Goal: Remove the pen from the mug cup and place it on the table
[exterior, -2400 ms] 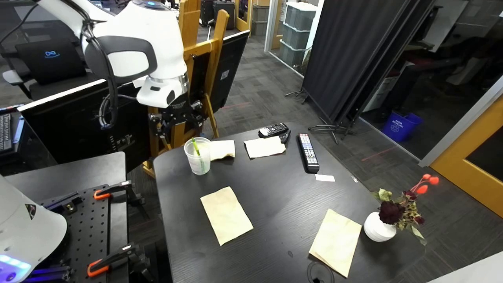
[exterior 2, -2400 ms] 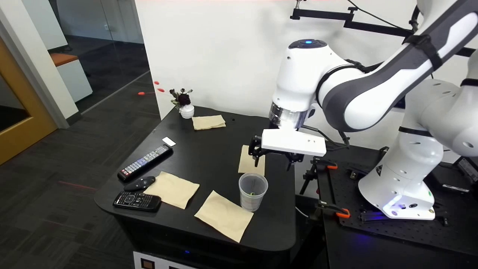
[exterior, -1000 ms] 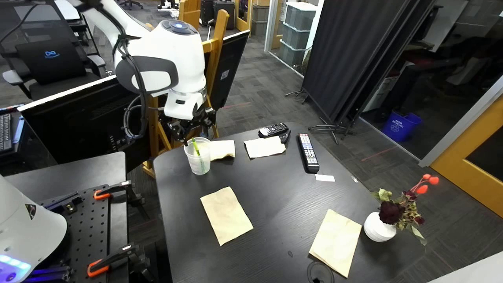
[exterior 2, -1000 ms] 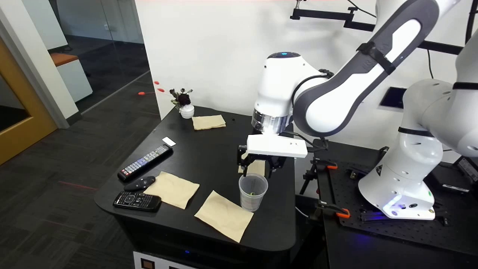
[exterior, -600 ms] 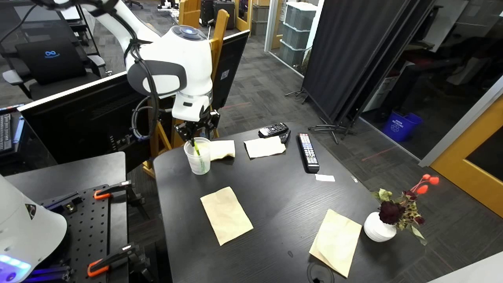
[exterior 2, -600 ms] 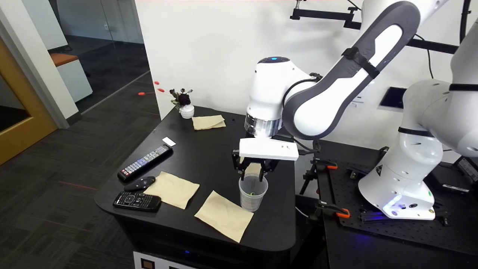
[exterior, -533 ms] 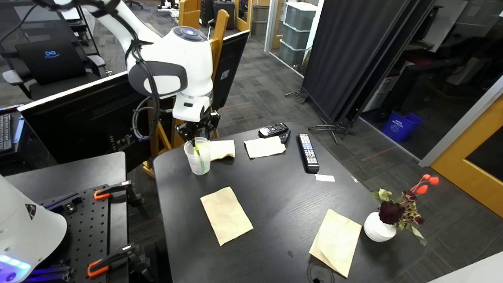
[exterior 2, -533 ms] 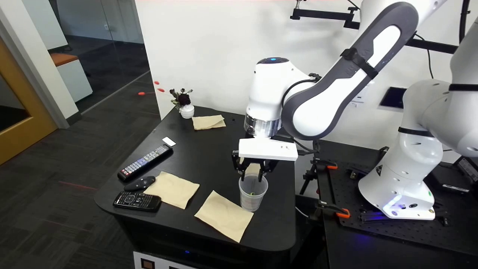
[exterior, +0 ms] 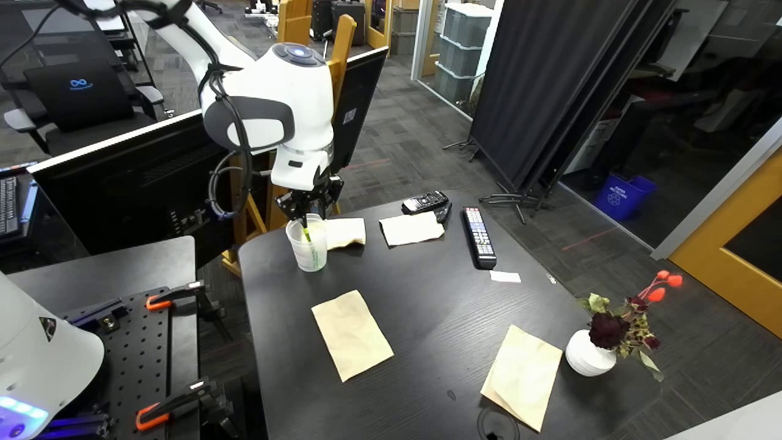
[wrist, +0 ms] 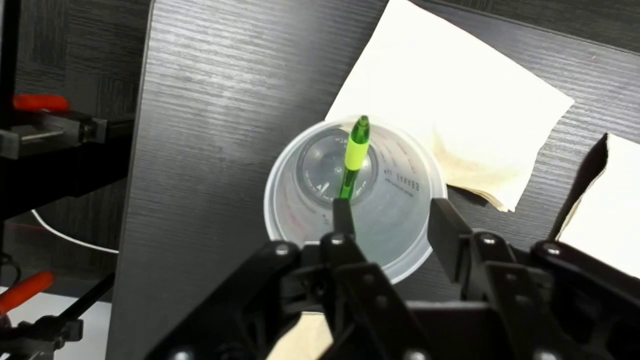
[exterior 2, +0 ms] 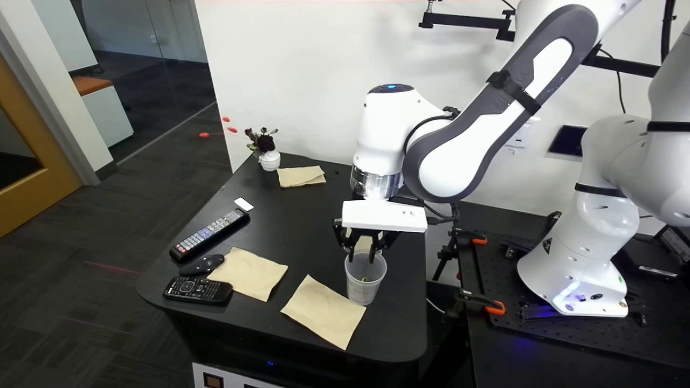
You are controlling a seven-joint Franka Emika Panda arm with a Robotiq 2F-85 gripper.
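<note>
The mug cup, a translucent whitish cup (exterior: 310, 253), stands upright on the dark table (exterior: 421, 293); it shows in both exterior views. A green pen (wrist: 356, 154) leans inside it, its top end near the rim in the wrist view. My gripper (wrist: 392, 207) is over the cup, jaws partly apart with nothing between them. In the wrist view the left finger overlaps the pen's lower end, and the right finger lies over the cup's rim. Whether either one touches the cup or pen, I cannot tell. In an exterior view the gripper (exterior 2: 361, 260) has its fingertips at the cup's mouth.
Beside the cup lies a pale paper napkin (exterior 2: 324, 311); other napkins (exterior: 353, 335) are spread over the table. Several remotes (exterior: 479, 237) lie along one side. A white vase with flowers (exterior: 590, 353) stands at the far end. The cup is near the table's edge.
My gripper has come down and across to the cup's mouth, and its fingers have drawn closer together. During the last half second it moved only slightly. The cup has stayed in place.
</note>
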